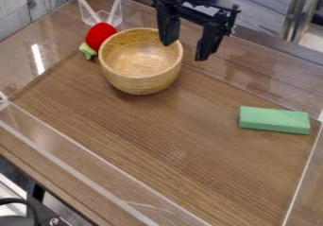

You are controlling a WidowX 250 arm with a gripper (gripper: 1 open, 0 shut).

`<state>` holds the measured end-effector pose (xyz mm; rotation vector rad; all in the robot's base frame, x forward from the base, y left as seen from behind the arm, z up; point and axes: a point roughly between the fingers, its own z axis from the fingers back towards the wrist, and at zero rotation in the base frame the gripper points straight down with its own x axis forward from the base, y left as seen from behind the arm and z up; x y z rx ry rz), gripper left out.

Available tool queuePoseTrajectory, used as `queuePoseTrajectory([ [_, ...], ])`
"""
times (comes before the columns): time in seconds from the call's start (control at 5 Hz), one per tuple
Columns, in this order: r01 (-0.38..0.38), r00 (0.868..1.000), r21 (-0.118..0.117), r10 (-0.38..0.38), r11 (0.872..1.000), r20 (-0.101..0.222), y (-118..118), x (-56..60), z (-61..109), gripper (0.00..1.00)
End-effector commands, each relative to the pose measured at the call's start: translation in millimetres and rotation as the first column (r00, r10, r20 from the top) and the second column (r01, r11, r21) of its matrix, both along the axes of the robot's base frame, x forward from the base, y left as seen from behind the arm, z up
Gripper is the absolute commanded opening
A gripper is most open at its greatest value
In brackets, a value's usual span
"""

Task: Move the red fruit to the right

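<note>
The red fruit (100,36) lies on the wooden table just behind and left of the wooden bowl (140,60), its light green leafy end (86,51) pointing toward the front left. The bowl's rim hides part of the fruit. My gripper (187,43) hangs open above the bowl's back right rim, its two black fingers (167,26) spread apart with nothing between them. It is to the right of the fruit and does not touch it.
A flat green rectangular block (275,120) lies at the right side of the table. A clear low wall (51,64) runs around the table's edges. Bare wood stretches across the front and middle.
</note>
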<state>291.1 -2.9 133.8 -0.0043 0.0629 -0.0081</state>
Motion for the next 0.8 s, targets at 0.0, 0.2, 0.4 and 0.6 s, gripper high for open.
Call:
queuePoseTrajectory([
  [0.0, 0.027, 1.0, -0.003, -0.027, 1.0, -0.016, -1.3, -1.7, -4.5, 1.0],
  [0.2, 0.011, 1.0, -0.008, -0.01, 1.0, 0.006, 23.8, -6.7, -1.2, 1.0],
  [0.4, -0.004, 0.999, -0.014, 0.005, 1.0, 0.05, 67.1, -10.2, 5.7, 1.0],
  [0.6, -0.008, 0.996, -0.009, 0.009, 1.0, 0.085, 113.6, -12.4, 9.7, 1.0],
])
